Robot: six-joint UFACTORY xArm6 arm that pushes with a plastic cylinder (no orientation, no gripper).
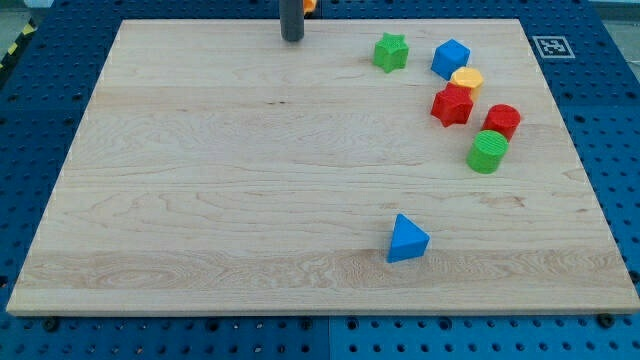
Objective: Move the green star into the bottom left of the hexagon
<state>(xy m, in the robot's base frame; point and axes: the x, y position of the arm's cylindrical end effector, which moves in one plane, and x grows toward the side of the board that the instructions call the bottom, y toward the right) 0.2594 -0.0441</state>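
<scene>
The green star (390, 52) lies near the view's top, right of centre. The yellow hexagon (466, 79) lies to its right and a little lower, wedged between a blue cube (451, 58) above it and a red star (452, 105) below it. My tip (291, 38) rests on the board at the top edge, about a hundred pixels left of the green star and not touching any block.
A red rounded block (502, 121) and a green cylinder (487, 152) lie below and right of the hexagon. A blue triangle (407, 240) lies alone near the bottom centre. An orange block (310, 5) shows partly behind the rod. The wooden board (200, 200) sits on a blue pegboard.
</scene>
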